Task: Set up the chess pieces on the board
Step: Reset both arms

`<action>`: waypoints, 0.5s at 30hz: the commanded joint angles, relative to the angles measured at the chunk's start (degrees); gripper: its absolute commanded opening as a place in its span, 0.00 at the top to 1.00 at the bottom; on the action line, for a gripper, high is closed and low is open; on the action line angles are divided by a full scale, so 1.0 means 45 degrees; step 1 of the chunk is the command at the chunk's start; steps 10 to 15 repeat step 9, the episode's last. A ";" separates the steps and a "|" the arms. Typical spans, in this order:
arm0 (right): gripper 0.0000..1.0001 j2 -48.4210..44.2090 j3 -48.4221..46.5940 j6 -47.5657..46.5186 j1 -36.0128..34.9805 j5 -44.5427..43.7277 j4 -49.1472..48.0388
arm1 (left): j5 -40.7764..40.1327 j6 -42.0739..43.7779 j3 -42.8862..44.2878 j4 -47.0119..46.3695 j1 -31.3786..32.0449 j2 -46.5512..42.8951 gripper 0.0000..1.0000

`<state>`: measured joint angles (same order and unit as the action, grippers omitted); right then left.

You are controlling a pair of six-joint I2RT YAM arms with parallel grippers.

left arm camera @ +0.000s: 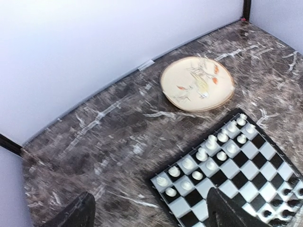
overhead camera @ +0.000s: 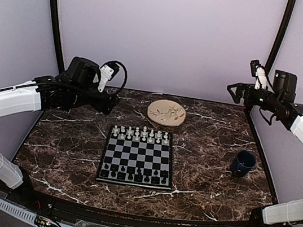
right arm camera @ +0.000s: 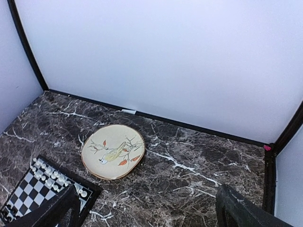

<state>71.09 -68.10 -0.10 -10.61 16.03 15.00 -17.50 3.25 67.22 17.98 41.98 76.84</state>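
From above, the small flat square board (overhead camera: 137, 156) with black and silver squares lies in the middle of the dark marble table (overhead camera: 61, 145). Tiny white chess pieces (overhead camera: 140, 134) fill its two far rows. Tiny black chess pieces (overhead camera: 132, 175) stand by its near edge. A round beige plate (overhead camera: 166, 112) lies just behind the board, and a dark blue mug (overhead camera: 243, 162) stands to its right. The left gripper (overhead camera: 109, 103) and the right gripper (overhead camera: 234, 91) hang up high, away from the board.

The left wrist camera shows its fingers (left arm camera: 75, 213) spread wide with nothing between them, above the board's white corner.

The right wrist camera shows its fingers (right arm camera: 54, 208) spread wide too, holding nothing.
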 commanded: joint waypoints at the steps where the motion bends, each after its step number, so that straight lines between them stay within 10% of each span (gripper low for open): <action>1: 0.00 -0.0721 -0.0127 0.1110 0.0058 -0.1692 -0.0649 | -0.2100 -0.1158 -0.0927 -0.2896 -0.0686 -0.0728 0.01; 15: 0.00 -0.1255 0.1648 0.1094 0.0628 -0.1272 -0.1486 | -0.1425 -0.2077 -0.2024 -0.3350 -0.1828 -0.1042 0.01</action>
